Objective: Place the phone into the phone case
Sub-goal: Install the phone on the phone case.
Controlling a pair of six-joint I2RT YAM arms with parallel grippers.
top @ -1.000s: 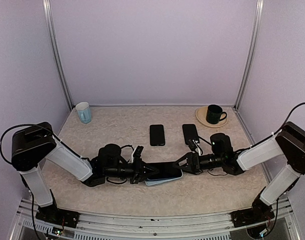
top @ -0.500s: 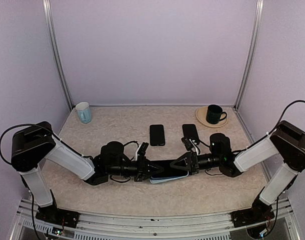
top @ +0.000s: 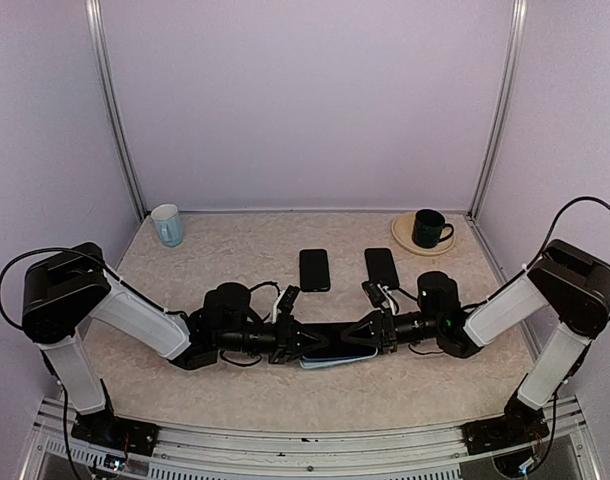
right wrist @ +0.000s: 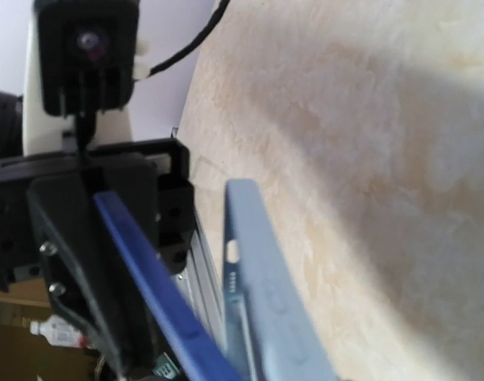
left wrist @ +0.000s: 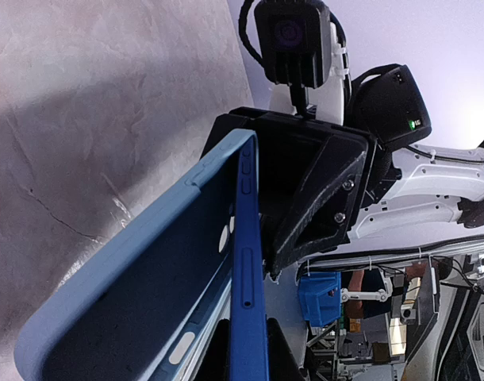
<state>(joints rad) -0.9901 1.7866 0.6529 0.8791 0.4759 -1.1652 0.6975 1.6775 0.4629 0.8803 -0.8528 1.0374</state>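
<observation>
Nearest us, both arms lie over the table (top: 235, 250) and meet at its near-middle. The left hand (top: 297, 343) and right hand (top: 363, 335) face each other w/ the phone (top: 332, 337) spanning btwn them, lifted well off the surface. Each hand looks pressed onto one short end of the phone. In each wrist view the phone's edge runs in btwn the other hand's black fingers, though the contact itself is partly hidden.

We judge the two-end hold is there b/c it keeps the phone rigid and level, so it can be tipped and pushed into the case (top: 337, 360). The case sits on the near side of the phone, alongside it and touching or nearly so. The right hand seems to grip the case's end together with the phone's end. It angles away from the phone like an open book, so the phone is not yet seated.

The phone is slim w/ a dark blue rim and side buttons. The case is pale blue, matte and soft-looking, w/ a darker inside and button bumps.

Farther back lie a dark phone (top: 314, 270) and a second one (top: 381, 267). At the far edge are a pale cup (top: 167, 224) and a dark mug (top: 426, 228) on a saucer (top: 400, 240).
</observation>
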